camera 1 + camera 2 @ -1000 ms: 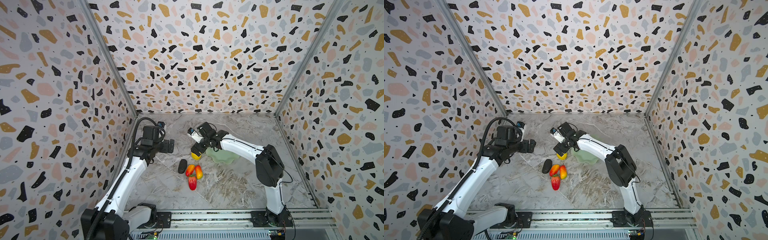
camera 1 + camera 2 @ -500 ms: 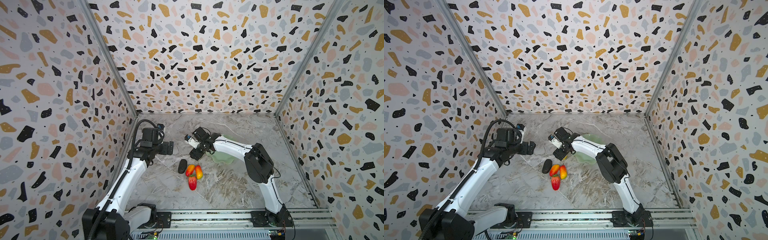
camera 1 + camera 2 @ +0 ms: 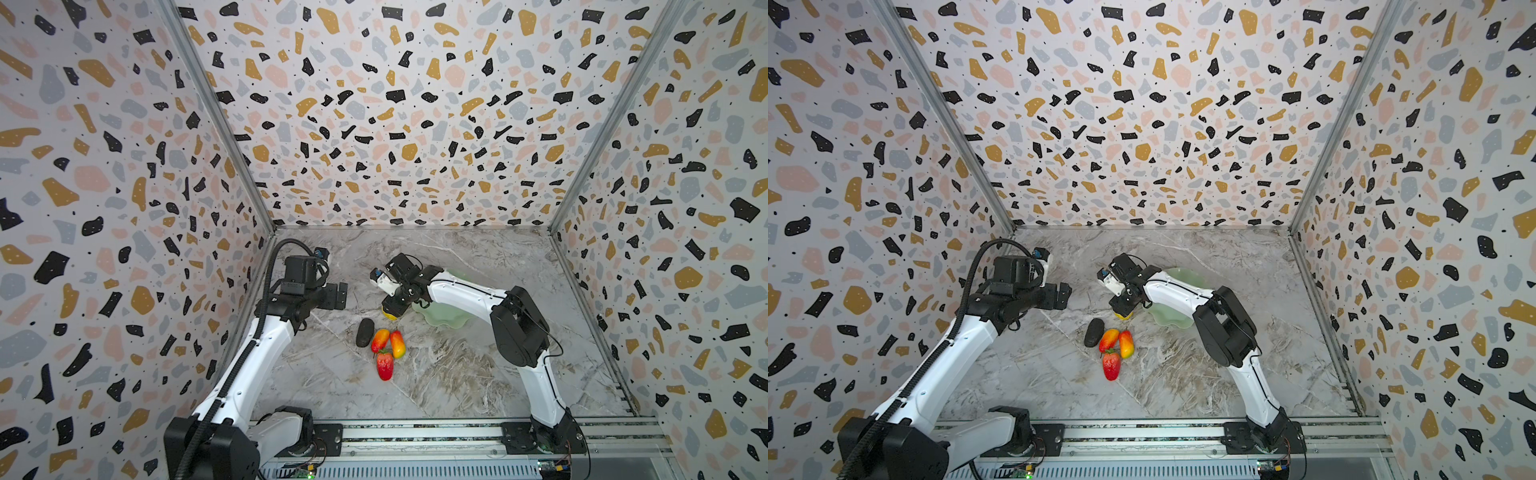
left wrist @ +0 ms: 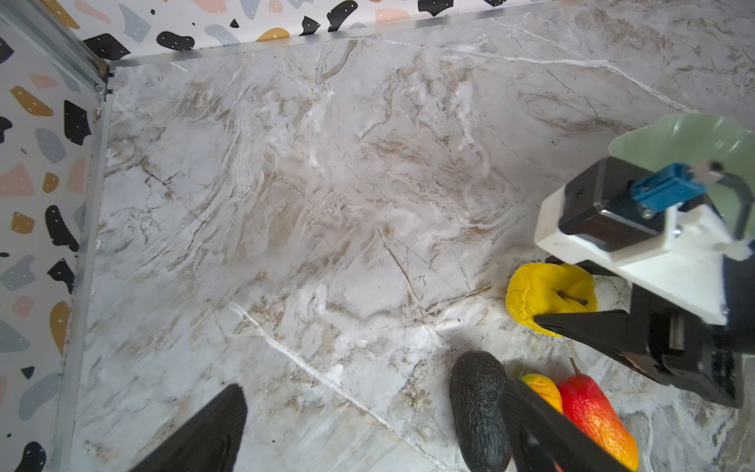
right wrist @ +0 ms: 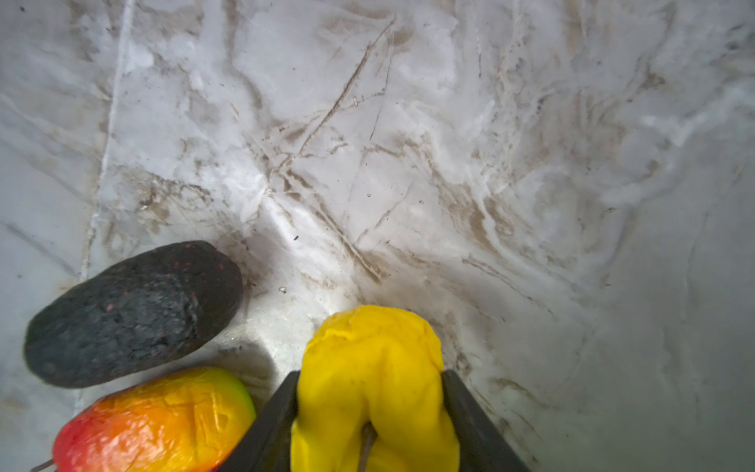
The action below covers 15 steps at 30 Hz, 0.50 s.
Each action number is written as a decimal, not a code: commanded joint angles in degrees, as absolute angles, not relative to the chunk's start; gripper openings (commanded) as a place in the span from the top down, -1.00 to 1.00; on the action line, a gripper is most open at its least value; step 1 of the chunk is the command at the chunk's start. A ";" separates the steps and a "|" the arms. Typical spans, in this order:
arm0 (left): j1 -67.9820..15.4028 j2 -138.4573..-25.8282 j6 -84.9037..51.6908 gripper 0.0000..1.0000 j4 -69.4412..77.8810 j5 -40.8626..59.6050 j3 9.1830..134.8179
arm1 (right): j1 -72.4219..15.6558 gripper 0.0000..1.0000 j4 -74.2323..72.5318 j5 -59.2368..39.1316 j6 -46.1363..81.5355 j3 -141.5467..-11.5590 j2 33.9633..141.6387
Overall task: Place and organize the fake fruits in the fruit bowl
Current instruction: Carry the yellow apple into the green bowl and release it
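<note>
Since 1 second ago the right gripper (image 5: 369, 380) has dropped onto the yellow fruit (image 5: 367, 351). Its fingers now clamp the fruit from both sides while it seems to rest on the surface (image 3: 436, 374), just beside the fruit bowl (image 3: 449, 321). What shows of the bowl is empty, so I judge 0 of 5 placed. The left gripper (image 4: 371, 388) hangs with fingers spread, holding nothing. The dark oval (image 3: 365, 332), 2 red-to-yellow pieces (image 3: 380, 340) and strawberry (image 3: 385, 365) wait clustered nearby. No writing is readable.

Bright, even light; soft shadow beside the yellow fruit (image 5: 371, 367); edges distorted.
</note>
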State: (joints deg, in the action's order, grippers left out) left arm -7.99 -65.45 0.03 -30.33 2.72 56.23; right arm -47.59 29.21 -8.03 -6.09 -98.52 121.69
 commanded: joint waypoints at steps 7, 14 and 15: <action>-7.65 -64.56 0.66 -0.99 -28.62 2.81 55.55 | -42.56 0.06 23.24 -4.44 -4.67 -88.17 102.29; -7.65 -64.77 0.76 -0.99 -28.60 3.03 55.72 | -34.19 0.07 20.72 -1.38 -2.65 -77.30 95.57; -7.65 -64.78 0.77 -0.99 -28.63 3.16 55.72 | -33.04 0.07 20.06 -1.32 -2.34 -76.00 95.45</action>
